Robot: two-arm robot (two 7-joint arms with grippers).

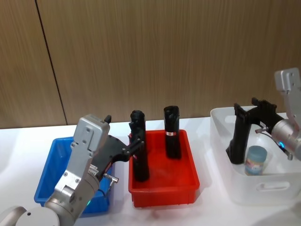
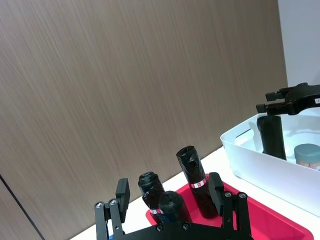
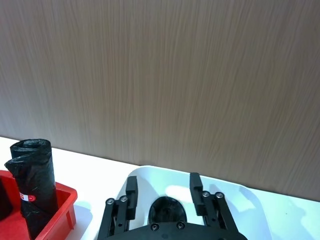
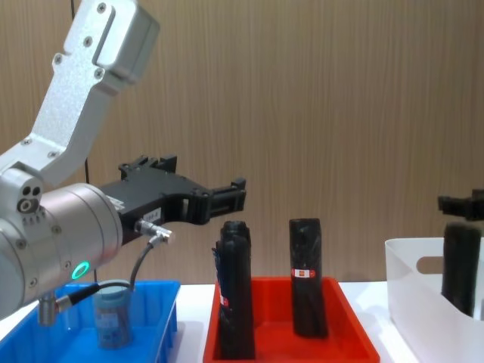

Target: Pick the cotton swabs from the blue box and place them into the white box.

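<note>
**benchrat:** Wood-panel wall behind, white tabletop, three bins in a row. You've got one of the cotton swabs (image 1: pixel 257 160) already sitting in the white box (image 1: pixel 244 190), and another jar (image 4: pixel 113 318) standing upright in the blue box (image 4: pixel 162 314). Red tray (image 1: pixel 164 193) between them has the black tubes (image 1: pixel 172 132), ignore those.

**armjockey:** How do you reckon the jar handles?

**benchrat:** My guess: light, rigid, and slick, since it's smooth clear plastic with a round lid. You won't crush it easily, but it could squirt out of a pinch or tip over. I'd have you grab across the body just under the lid, fingers square to it, not on the lid edge.

**armjockey:** And where are my arms?

**benchrat:** Your left gripper (image 4: pixel 227 198) is raised above the blue box's inner end, reaching level toward the red tray, fingers spread and empty. You'd need to tilt it down over the jar. Your right gripper (image 1: pixel 242 136) is held level just above the white box's rim, higher than the jar there, parted, holding nothing.
</note>
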